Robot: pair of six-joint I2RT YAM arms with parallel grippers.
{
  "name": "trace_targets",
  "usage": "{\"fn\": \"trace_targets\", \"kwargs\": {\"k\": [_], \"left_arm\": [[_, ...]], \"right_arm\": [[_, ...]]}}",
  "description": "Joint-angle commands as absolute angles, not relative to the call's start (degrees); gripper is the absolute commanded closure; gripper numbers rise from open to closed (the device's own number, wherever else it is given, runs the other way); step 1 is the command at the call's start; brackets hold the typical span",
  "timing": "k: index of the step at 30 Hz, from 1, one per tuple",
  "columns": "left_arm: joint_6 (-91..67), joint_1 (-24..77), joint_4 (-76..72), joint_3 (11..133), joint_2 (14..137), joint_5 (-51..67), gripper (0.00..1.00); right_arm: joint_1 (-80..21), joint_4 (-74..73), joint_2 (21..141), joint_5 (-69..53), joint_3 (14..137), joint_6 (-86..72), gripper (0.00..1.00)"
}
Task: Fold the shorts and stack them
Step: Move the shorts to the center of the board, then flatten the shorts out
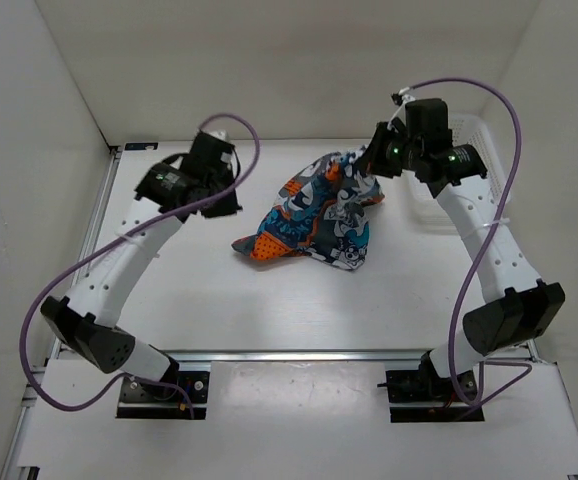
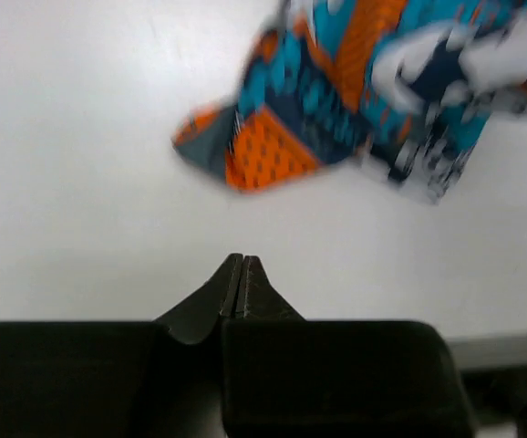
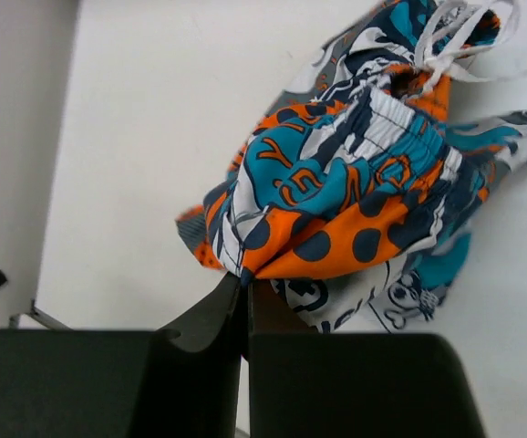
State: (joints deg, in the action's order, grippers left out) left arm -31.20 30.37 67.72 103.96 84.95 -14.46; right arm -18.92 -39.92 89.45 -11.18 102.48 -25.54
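The printed shorts (image 1: 317, 215) lie bunched in the middle of the white table, teal, orange, white and dark grey. My right gripper (image 1: 377, 160) is shut on the shorts' far right edge and holds it high above the table. In the right wrist view the cloth (image 3: 355, 192) is pinched at the fingertips (image 3: 245, 278), with the white drawstring at the top. My left gripper (image 1: 221, 205) is shut and empty, just left of the shorts' orange corner (image 2: 263, 151); its fingertips (image 2: 242, 263) hang above bare table.
A white mesh basket (image 1: 469, 150) stands at the back right behind the right arm. White walls enclose the table on the left, back and right. The arm bases sit at the near edge.
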Motion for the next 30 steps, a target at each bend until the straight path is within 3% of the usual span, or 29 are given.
{"fn": "trace_targets", "kwargs": {"k": [1, 6, 14, 18, 24, 28, 30], "left_arm": [[-31.5, 32.7, 64.6, 91.7, 83.9, -2.8, 0.90], [-35.3, 33.9, 59.1, 76.5, 76.2, 0.3, 0.90], [-33.4, 33.9, 62.0, 77.1, 71.7, -1.8, 0.90], [-31.8, 36.3, 59.7, 74.6, 74.1, 9.7, 0.90], [-39.5, 44.1, 54.3, 65.7, 78.4, 10.4, 0.70], [-43.1, 46.0, 51.4, 63.2, 80.2, 8.6, 0.32], [-43.2, 46.0, 50.2, 63.2, 81.1, 8.6, 0.27]], "right_arm": [[-19.0, -42.5, 85.9, -8.6, 96.5, -24.3, 1.00], [-22.8, -48.0, 83.2, -7.6, 100.3, -21.9, 1.00], [-26.3, -53.1, 83.6, -3.7, 121.0, -20.3, 1.00], [-24.4, -53.1, 86.3, 0.5, 124.0, -20.8, 1.00], [-19.6, -50.5, 93.9, 1.8, 116.8, -20.7, 1.00], [-17.5, -51.2, 105.4, 3.0, 115.6, -19.3, 1.00], [-16.7, -52.6, 108.4, 3.5, 115.6, -19.3, 1.00]]}}
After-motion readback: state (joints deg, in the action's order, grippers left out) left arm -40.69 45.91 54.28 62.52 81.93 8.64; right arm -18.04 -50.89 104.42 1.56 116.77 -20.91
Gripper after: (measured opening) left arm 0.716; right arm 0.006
